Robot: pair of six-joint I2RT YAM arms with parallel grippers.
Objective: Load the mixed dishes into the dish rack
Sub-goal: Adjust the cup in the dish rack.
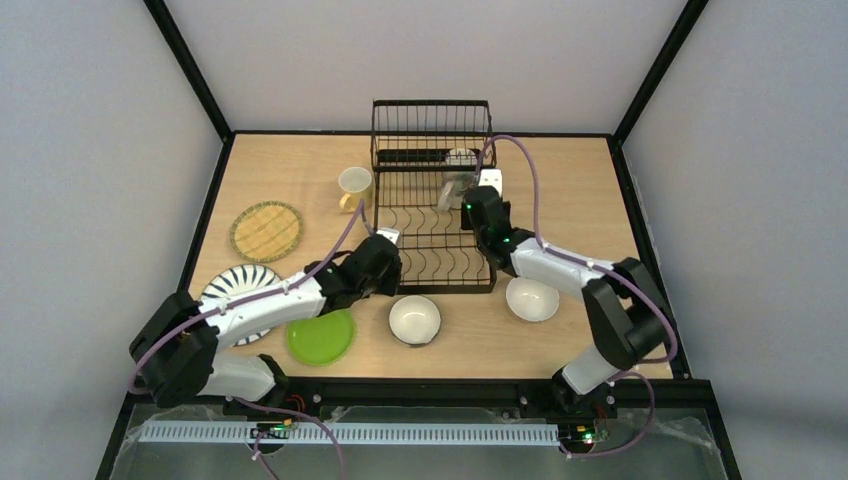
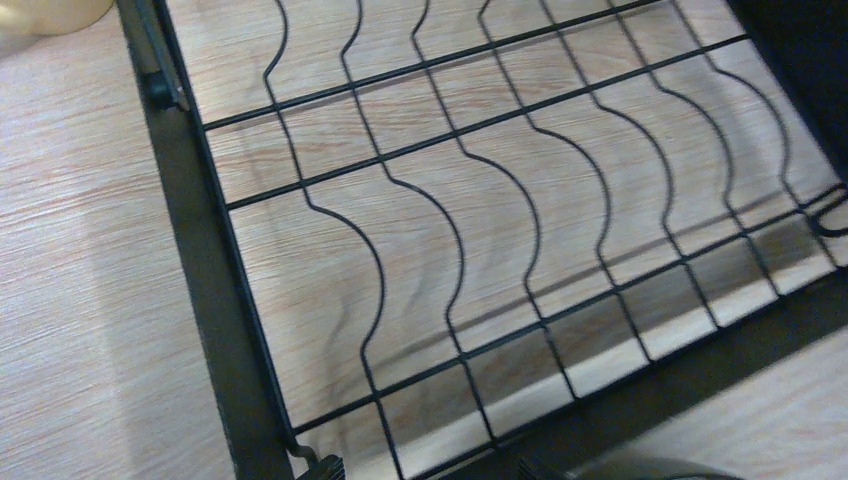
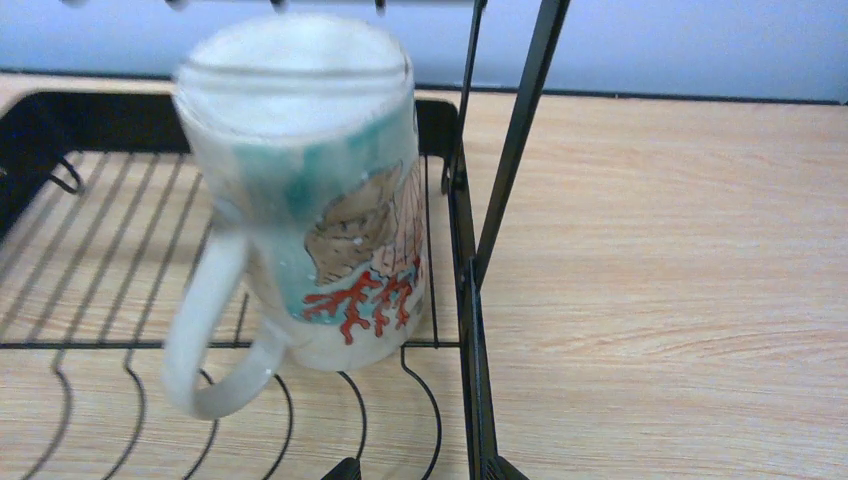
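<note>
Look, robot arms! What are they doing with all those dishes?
Two robot arms are loading dishes into the black wire rack. The right pincer is next to a picture mug that sits in the rack, and its jaws are apart and not gripping it. The left pincer hovers open over the rack's near left corner and holds nothing. The yellow mug, green plate, woven plate, striped plate and two bowls are out on the table.

Left arm [image 1: 270, 300] stretched low; left gripper [image 1: 388, 238] at dish rack [image 1: 430, 215] near-left corner, jaws wide. Right arm [image 1: 560, 265] elbow-bent; right gripper [image 1: 464, 198] over rack's right side, jaws parted.
</note>
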